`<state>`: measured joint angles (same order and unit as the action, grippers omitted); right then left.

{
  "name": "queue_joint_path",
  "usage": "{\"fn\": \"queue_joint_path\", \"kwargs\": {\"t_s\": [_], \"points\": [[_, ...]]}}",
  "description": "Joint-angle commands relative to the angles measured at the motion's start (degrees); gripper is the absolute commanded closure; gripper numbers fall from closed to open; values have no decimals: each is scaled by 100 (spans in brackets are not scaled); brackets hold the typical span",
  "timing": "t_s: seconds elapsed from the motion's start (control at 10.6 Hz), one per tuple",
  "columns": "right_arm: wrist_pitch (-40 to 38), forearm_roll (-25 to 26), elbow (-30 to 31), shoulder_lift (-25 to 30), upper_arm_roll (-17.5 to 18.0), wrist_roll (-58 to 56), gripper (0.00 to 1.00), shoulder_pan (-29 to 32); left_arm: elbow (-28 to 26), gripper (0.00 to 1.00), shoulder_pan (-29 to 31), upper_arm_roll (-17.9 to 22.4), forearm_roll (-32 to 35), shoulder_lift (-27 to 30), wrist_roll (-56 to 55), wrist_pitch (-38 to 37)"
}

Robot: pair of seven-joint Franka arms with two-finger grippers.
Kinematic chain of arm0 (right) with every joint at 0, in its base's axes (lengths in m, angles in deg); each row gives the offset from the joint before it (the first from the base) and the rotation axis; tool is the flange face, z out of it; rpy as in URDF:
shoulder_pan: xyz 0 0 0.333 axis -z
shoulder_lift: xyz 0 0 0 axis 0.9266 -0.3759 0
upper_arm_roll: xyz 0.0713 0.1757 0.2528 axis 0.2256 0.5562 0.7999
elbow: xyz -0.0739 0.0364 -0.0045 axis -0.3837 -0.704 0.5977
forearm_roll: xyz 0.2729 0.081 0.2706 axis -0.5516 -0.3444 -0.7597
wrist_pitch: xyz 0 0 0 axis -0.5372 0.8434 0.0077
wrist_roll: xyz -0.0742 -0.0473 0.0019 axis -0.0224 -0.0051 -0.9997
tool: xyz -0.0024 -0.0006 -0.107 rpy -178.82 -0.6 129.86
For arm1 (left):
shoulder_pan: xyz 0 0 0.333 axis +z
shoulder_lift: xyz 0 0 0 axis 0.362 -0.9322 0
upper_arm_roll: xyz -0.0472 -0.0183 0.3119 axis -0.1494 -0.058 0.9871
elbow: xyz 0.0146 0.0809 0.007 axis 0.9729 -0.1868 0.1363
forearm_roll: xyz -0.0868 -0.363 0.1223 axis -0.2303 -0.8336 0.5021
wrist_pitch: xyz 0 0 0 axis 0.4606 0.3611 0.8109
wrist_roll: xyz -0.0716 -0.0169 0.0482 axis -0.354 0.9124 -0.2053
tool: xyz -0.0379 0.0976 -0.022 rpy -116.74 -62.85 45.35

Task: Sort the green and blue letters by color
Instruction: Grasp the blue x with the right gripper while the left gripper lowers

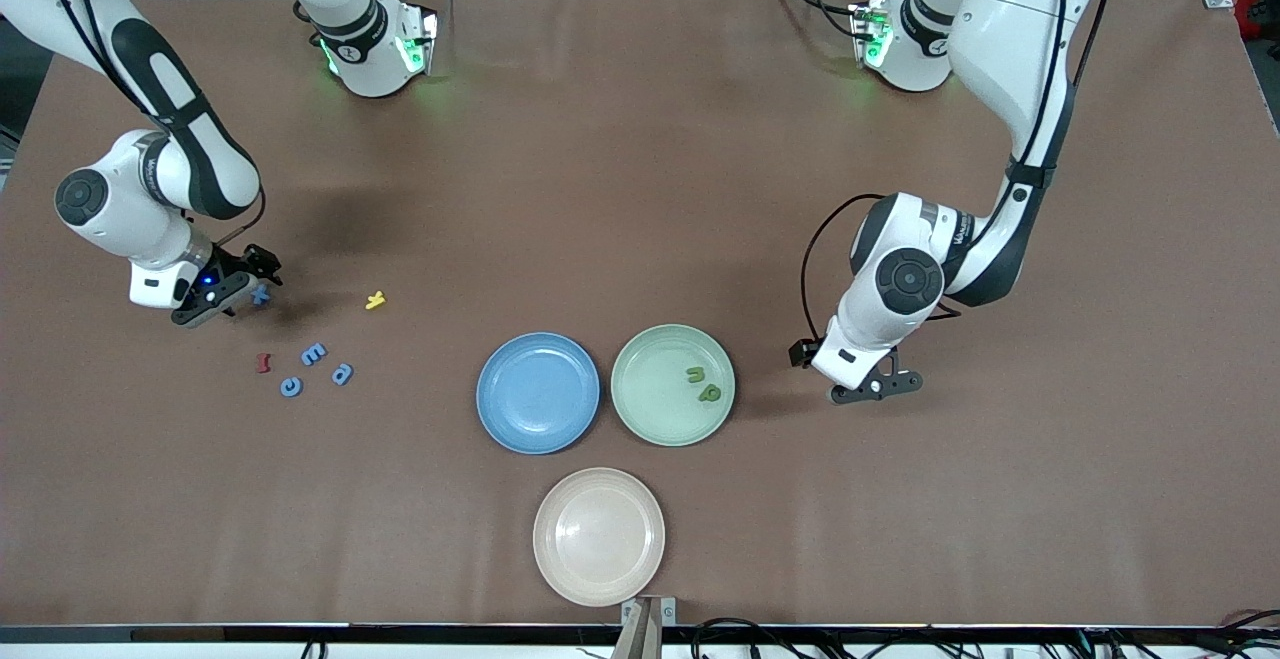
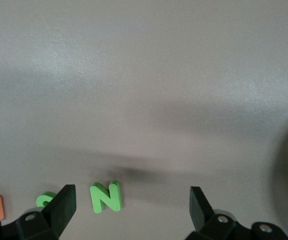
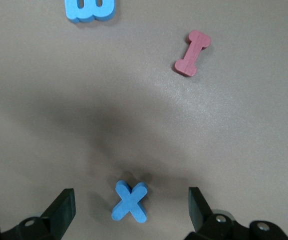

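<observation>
Brown table (image 1: 640,189) holds 3 plates (image 1: 538,392), yellow letter (image 1: 375,300), red I (image 3: 193,52).

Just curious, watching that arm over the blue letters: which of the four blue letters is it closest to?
The blue X. It lies right between the open fingers of the right gripper, while the m, the a and the C sit together nearer the front camera.

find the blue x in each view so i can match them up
Front view: the blue X lies on the table right by the right gripper.
Right wrist view: it lies between the open fingers.
Left wrist view: not in it.
Shared landmark: the dark red I, near the X in both.
</observation>
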<state>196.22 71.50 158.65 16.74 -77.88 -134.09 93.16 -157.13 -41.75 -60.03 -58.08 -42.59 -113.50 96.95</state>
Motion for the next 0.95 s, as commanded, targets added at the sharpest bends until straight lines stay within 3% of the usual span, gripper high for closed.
{"fn": "queue_joint_path", "kwargs": {"t_s": [0.0,0.47,0.57,0.66,0.76,0.85], "points": [[217,195,91,-60,109,-101,0,279,-160,0,48,-24,128,76,288,74],[419,301,143,-174,109,-101,0,332,-450,0,206,-24,136,181,728,74],[437,301,161,-174,109,-101,23,332,-511,0,206,-24,136,199,781,82],[429,310,161,-174,109,-136,69,332,-529,0,206,-24,136,199,773,82],[411,310,161,-174,109,-171,91,332,-529,0,206,-24,136,216,781,82],[402,310,161,-174,118,-163,99,332,-538,0,224,-24,136,277,781,82]]}}
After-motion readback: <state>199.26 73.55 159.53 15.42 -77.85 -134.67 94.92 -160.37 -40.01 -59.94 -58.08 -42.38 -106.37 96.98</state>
